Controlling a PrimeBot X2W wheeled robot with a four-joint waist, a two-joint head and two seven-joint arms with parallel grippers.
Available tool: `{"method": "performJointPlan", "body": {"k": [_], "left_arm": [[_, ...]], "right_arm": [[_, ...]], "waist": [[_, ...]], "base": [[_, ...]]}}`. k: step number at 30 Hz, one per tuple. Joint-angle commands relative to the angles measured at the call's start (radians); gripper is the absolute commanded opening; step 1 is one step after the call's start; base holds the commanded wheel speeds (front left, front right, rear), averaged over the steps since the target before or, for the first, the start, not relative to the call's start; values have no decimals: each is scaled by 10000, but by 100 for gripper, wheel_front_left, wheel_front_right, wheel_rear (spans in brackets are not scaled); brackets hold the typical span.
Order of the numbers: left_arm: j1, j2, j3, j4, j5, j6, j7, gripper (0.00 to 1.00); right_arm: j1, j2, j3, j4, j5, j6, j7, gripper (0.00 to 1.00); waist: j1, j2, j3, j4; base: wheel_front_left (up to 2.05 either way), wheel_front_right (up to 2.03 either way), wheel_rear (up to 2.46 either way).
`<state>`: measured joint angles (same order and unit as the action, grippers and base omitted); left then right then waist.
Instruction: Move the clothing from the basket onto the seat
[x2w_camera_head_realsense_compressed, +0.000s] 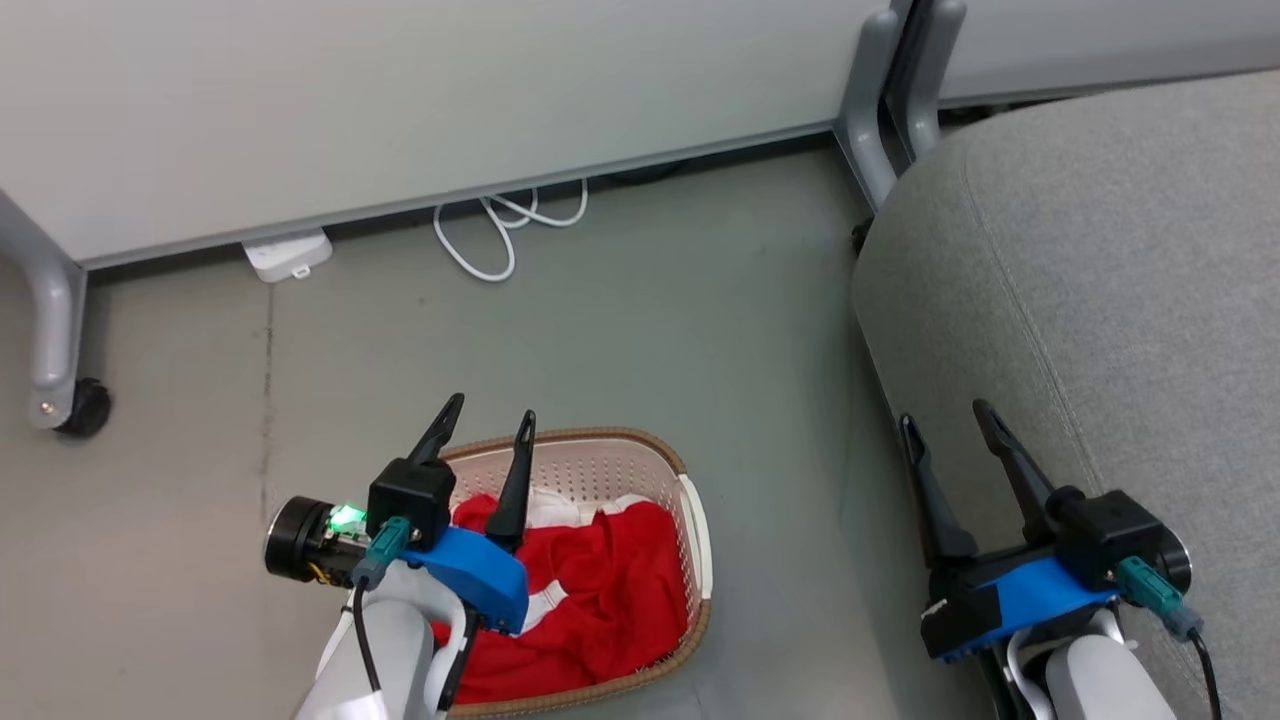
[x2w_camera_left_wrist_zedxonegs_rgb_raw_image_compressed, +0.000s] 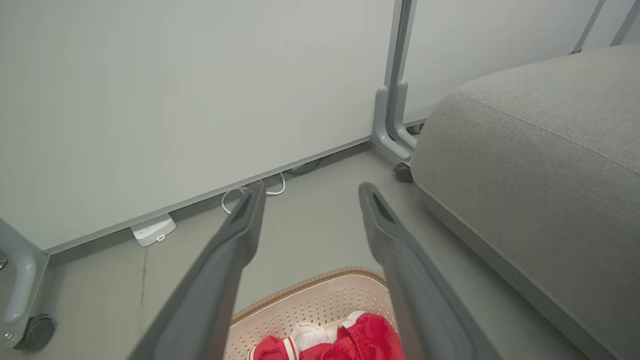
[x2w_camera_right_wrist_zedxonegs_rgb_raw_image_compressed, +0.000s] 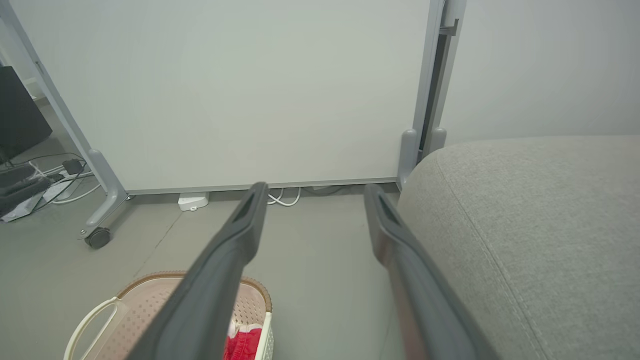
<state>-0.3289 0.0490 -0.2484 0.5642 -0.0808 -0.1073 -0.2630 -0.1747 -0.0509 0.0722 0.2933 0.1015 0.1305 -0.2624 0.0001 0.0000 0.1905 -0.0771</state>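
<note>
The seat (x2w_camera_head_realsense_compressed: 1090, 300), a broad grey cushion, takes up the right side and stands well apart from the basket (x2w_camera_head_realsense_compressed: 612, 470), which sits on the floor (x2w_camera_head_realsense_compressed: 600, 330) to its left. That gap looks like the main risk: a garment carried loosely across it could trail, catch on the cushion's rounded edge and slide to the floor instead of resting on top. The basket looks like light perforated plastic, so I judge that a pull on cloth snagged in its holes or over its woven-look rim could drag or tip it. The clothing (x2w_camera_head_realsense_compressed: 620, 585) lies heaped inside, red folds tangled with a white-trimmed piece (x2w_camera_head_realsense_compressed: 545, 605). A pinch might take only a thin fold that slips, or lift both garments at once and drop one. The left tool (x2w_camera_head_realsense_compressed: 492, 407) hangs above the basket's left side, fingers spread and holding nothing; coming down off-centre, it could strike the rim. The right tool (x2w_camera_head_realsense_compressed: 944, 413) hovers beside the seat's edge, likewise spread and empty, and could brush the cushion's side if swung across.
</note>
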Motion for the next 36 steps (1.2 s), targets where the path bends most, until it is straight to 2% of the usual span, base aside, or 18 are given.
{"method": "performJointPlan", "body": {"k": [1, 8, 19, 26, 36], "left_arm": [[-431, 38, -102, 371, 119, -83, -28, 100], [-1880, 307, -675, 2364, 413, -186, -28, 100], [-3645, 460, -1362, 5285, 474, -223, 25, 100], [-4526, 426, -1737, 6505, 467, -231, 296, 100], [-5455, 648, -2181, 7113, 457, -233, 1376, 100]], "right_arm": [[-322, -5, 28, -99, 63, 4, -38, 100], [-1194, 2, 129, -381, 220, 4, -37, 100], [-2305, 6, 262, -749, 342, 4, -37, 100], [-2809, 8, 353, -865, 389, 4, -37, 100], [-3368, 7, 364, -1114, 390, 4, -37, 100]], "waist": [[-1, 0, 729, -425], [-1, 0, 2291, -933], [-1, 0, 4221, -1272], [-1, 0, 5143, -1356], [-1, 0, 6447, -1432]], "base": [[0, 0, 0], [0, 0, 0], [0, 0, 0], [0, 0, 0], [0, 0, 0]]}}
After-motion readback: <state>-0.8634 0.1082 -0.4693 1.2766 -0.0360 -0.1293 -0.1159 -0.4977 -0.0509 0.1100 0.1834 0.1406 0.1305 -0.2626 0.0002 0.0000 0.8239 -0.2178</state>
